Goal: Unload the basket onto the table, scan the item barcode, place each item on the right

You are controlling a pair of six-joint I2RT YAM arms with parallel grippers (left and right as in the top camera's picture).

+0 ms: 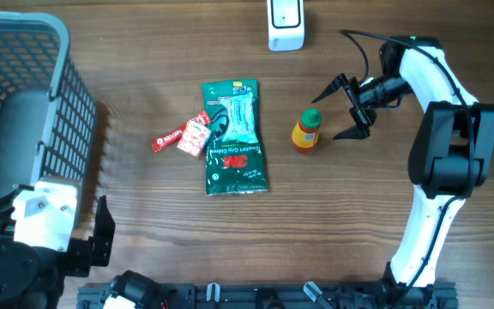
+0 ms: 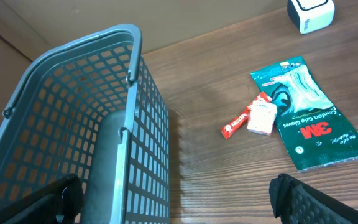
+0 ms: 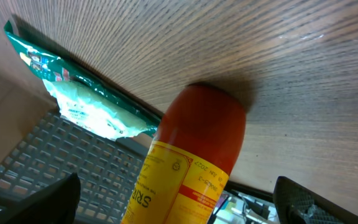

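Observation:
A small sriracha bottle point(image 1: 306, 131) with a green cap and yellow label stands upright on the wooden table, right of centre. My right gripper point(image 1: 331, 116) is open just to its right, its fingertips not yet around the bottle. In the right wrist view the bottle point(image 3: 194, 155) lies ahead of the wide-open fingers point(image 3: 319, 202) and touches neither of them. A white barcode scanner point(image 1: 286, 23) sits at the table's far edge. My left gripper point(image 2: 179, 208) hangs open and empty at the front left, beside the basket.
A grey mesh basket point(image 1: 24, 103) takes up the left side. A green 3M gloves pack point(image 1: 234, 137) lies mid-table, with small red and white packets point(image 1: 183, 136) to its left. The table is wood point(image 1: 144, 69).

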